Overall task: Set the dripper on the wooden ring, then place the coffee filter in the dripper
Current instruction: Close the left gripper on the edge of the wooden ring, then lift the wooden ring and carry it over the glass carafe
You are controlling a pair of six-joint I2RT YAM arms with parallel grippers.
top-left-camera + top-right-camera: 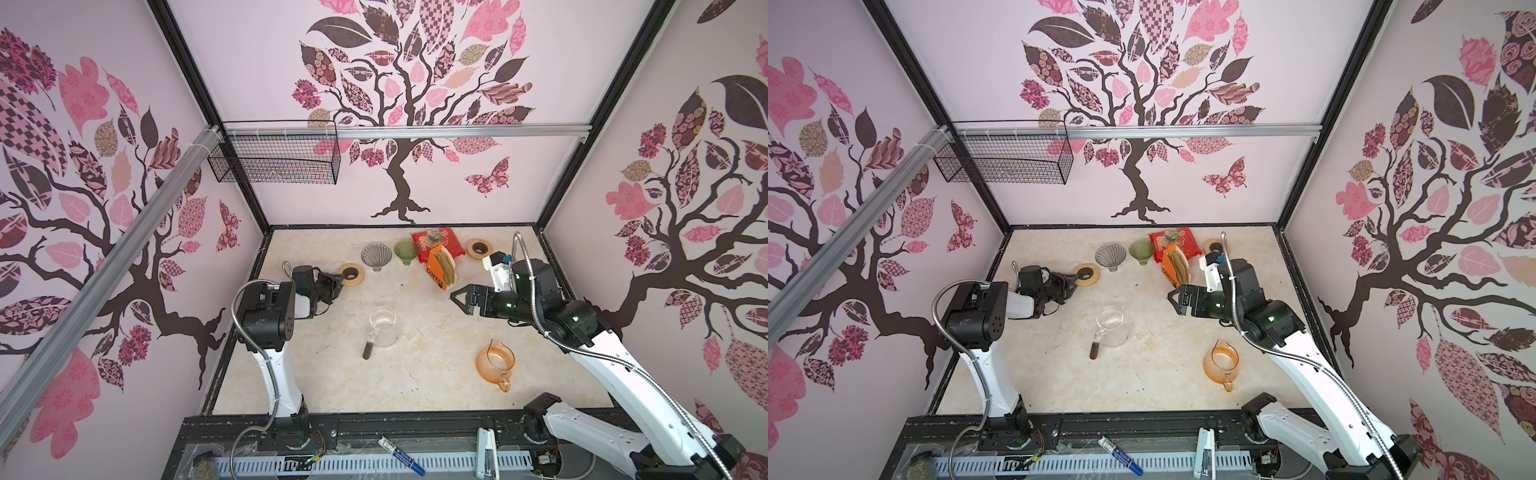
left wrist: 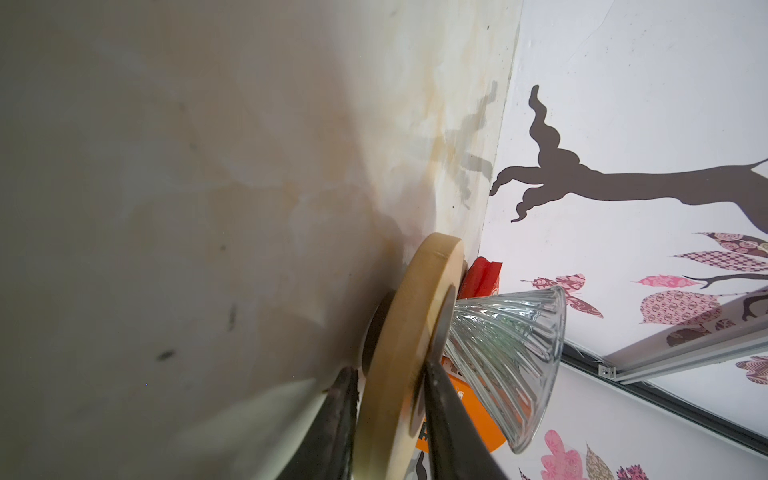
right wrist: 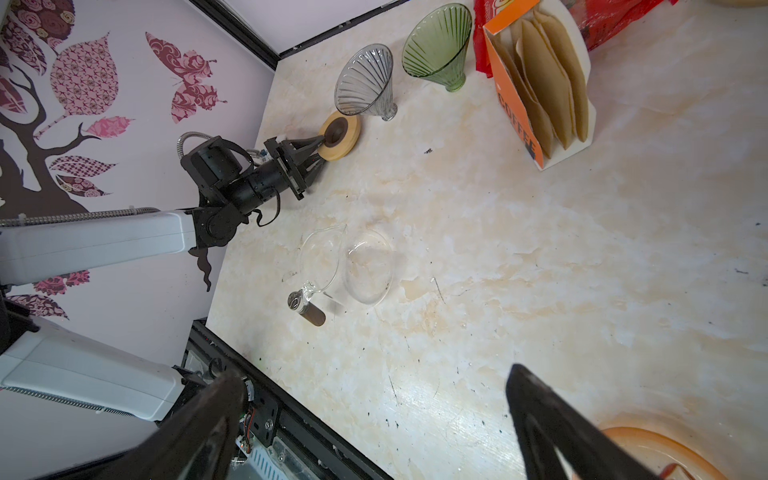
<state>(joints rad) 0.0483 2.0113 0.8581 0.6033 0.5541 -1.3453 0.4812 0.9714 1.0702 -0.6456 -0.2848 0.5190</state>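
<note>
- The left pincer (image 1: 338, 284) lies low at the wooden ring (image 1: 352, 274) on the table (image 1: 436, 374). Its jaws stand narrow astride the ring's rim.
- In the left wrist view one finger (image 2: 442, 415) reaches into the ring's centre hole and touches its inner edge. The other finger (image 2: 338, 419) lies along the outer side.
- Whether the outer finger presses, so that the ring is truly clamped, I cannot tell.
- The right pincer (image 1: 459, 302) gapes wide and holds nothing. It hovers over the table just beside the near end of the orange box (image 1: 434, 274).
- The coffee filters (image 3: 544, 83) stand upright in that box, apart from both pincers.
- The clear glass dripper (image 1: 376, 254) stands mouth up just beside the ring. The green glass dripper (image 1: 406, 249) stands between it and the box.
- A clear jug (image 1: 384, 326) stands mid-table, and an orange jug (image 1: 494, 361) stands nearer the right arm.
</note>
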